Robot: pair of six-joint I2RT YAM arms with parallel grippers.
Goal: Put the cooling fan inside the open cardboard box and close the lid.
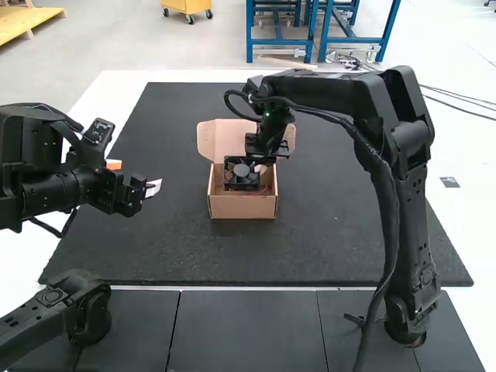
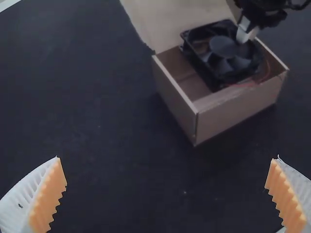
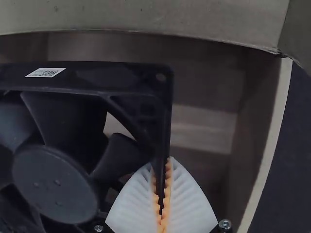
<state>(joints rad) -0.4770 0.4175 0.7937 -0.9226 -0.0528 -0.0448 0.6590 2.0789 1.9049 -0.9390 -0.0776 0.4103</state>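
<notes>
Nearest the arms' bases, over the black mat [image 1: 155, 248], the left pincer [image 1: 144, 192] hung released, well apart from the cardboard box [image 1: 242, 203]. Farther on, the right pincer [image 1: 263, 155] was clenched on the frame edge of the cooling fan [image 1: 242, 172], which sat tilted in the box's mouth. Let go like that, it would likely rest proud of the rim, and the upright lid [image 1: 215, 138] behind might not shut.
</notes>
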